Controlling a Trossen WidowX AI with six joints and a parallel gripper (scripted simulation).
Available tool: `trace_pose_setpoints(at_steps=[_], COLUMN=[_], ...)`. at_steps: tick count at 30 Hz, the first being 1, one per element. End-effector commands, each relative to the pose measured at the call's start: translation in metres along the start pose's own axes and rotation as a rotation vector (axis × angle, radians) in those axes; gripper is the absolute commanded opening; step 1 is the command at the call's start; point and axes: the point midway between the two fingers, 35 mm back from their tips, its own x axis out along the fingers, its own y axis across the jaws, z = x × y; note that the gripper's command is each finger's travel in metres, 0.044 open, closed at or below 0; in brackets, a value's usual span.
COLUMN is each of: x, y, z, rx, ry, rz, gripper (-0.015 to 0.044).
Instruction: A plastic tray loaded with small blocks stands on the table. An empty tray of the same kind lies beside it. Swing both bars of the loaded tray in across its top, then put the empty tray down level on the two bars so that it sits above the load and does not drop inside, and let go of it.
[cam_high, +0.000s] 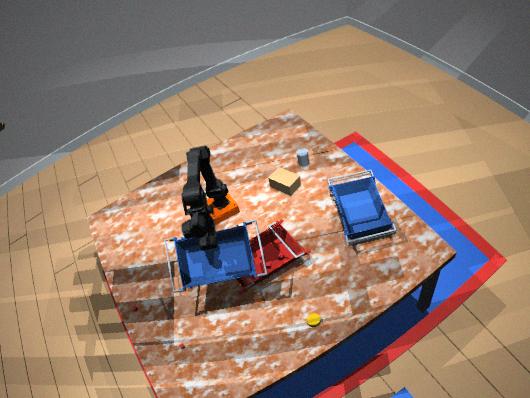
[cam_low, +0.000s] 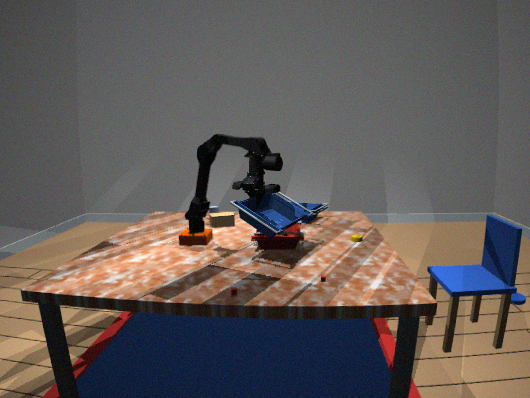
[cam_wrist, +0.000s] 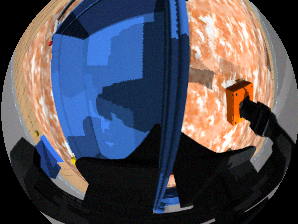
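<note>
The red tray stands on the table with small red blocks inside. One wire bar crosses its top near the right end in the top view; the other is hidden behind the held tray. My gripper is shut on the wall of an empty blue tray. That tray hangs clearly tilted in the air, above and to the left of the red tray in the top view, overlapping its left part in the view. Its own wire bars stand out at its ends.
Another blue tray stands at the far right. A tan box, a grey cylinder, a yellow disc and two loose red blocks are on the table. The arm's base is orange.
</note>
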Motion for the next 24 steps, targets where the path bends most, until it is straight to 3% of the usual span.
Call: trace_pose_setpoints(at_steps=[1,24], x=[-0.008,-0.008], y=[0.002,-0.011], z=[-0.019,-0.107], rx=[-0.046,-0.291], ry=[0.003,0.009], rz=[0.033,0.033], gripper=[0.0000,0.0000])
